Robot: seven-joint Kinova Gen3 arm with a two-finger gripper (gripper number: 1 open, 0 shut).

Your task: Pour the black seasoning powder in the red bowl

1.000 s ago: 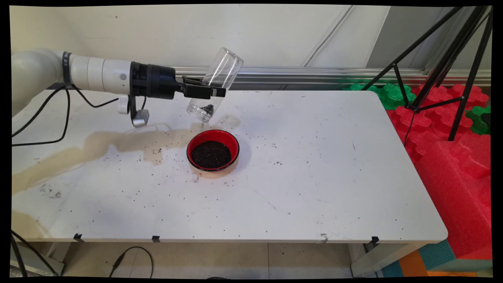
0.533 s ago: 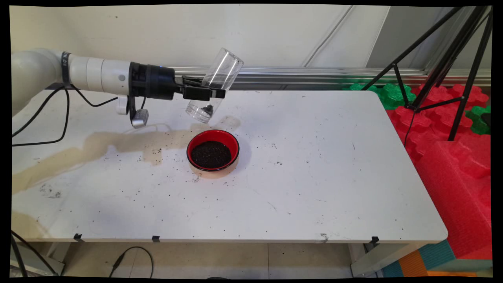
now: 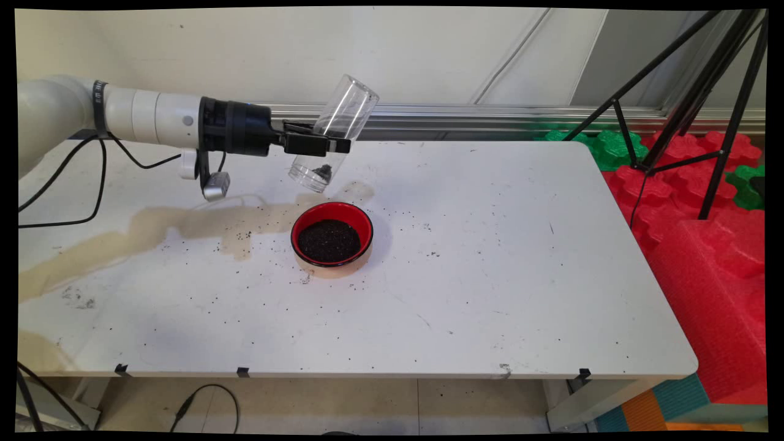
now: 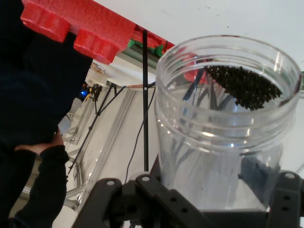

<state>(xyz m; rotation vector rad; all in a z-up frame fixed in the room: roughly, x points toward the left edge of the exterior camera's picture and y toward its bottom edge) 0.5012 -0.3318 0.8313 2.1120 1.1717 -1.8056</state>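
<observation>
Your clear plastic jar (image 3: pixel 334 133) hangs in the air above the far left part of the table (image 3: pixel 490 257), tipped mouth-down toward the near left, with its closed bottom pointing up and to the right. Most of what it carried looks to be out: only a small clump of dark grains (image 4: pixel 247 86) sits against the lip in the hand view, and the rest of the jar shows clear. That little clump is what is left to come out, by the look of it.

Just near of the jar's mouth, the red bowl (image 3: pixel 332 236) stands on the table, holding a mound of the same dark grains (image 3: pixel 329 241). The mouth sits a bit to the far left of the bowl's rim rather than squarely over it, so judge that alignment yourself.

Your gripper (image 3: pixel 327 144) reaches in level from the left and is clamped across the jar's middle, one finger on either side, closed to the jar's width.

Loose grains are scattered across the tabletop around the bowl, and the arm's tan shadow (image 3: pixel 153 229) spreads away to the left.
</observation>
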